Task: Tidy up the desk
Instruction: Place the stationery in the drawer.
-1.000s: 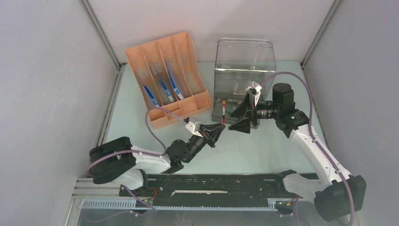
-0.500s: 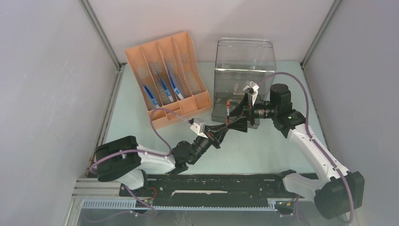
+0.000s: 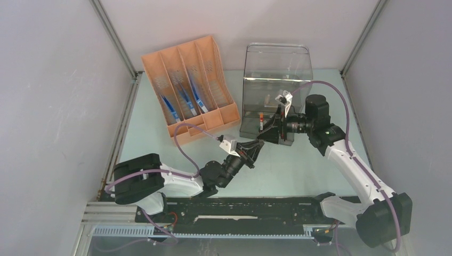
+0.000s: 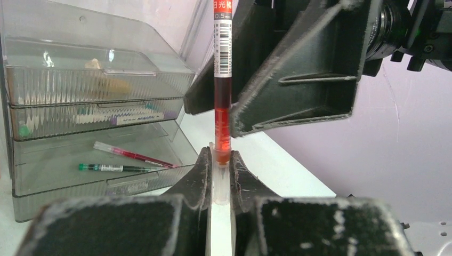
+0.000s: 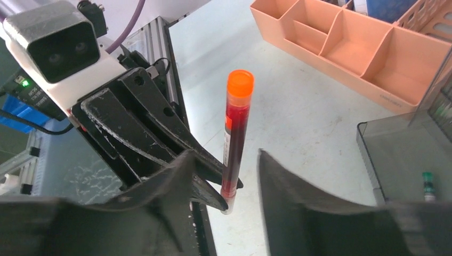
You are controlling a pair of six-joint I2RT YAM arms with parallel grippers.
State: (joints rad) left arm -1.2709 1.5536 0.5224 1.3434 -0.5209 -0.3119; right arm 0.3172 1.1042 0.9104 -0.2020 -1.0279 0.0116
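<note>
Both arms now sit closer together: left fingers clamp the red pen by its tip, upright above the worktop, so right fingers, open either side of its barrel, can take it.

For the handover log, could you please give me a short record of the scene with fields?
held item: red pen, upright
left fingers: shut on the pen's lower end
right fingers: open, one on either side of the pen
storage: clear drawer unit, orange organizer
surface: desk
</note>
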